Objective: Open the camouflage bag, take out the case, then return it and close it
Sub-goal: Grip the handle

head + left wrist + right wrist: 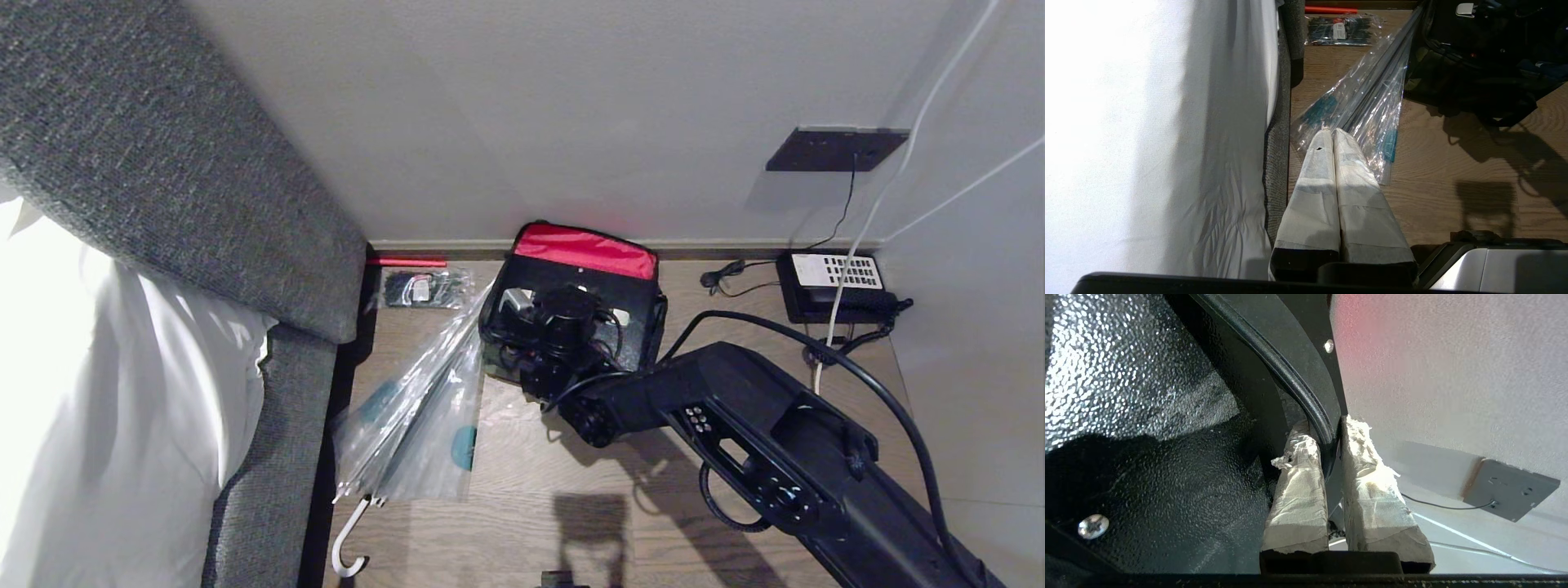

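Your right gripper has its taped jaws nearly closed, pinching the black handle of the case in the camouflage bag, which sits open on the wooden floor against the wall, its red-lined lid upright and the black case inside it showing. Your left gripper hangs parked beside the bed, jaws pressed together and empty, over the plastic-wrapped umbrella.

head: high, looking down at floor | left wrist: low, shares umbrella (head too); right wrist: close inside bag
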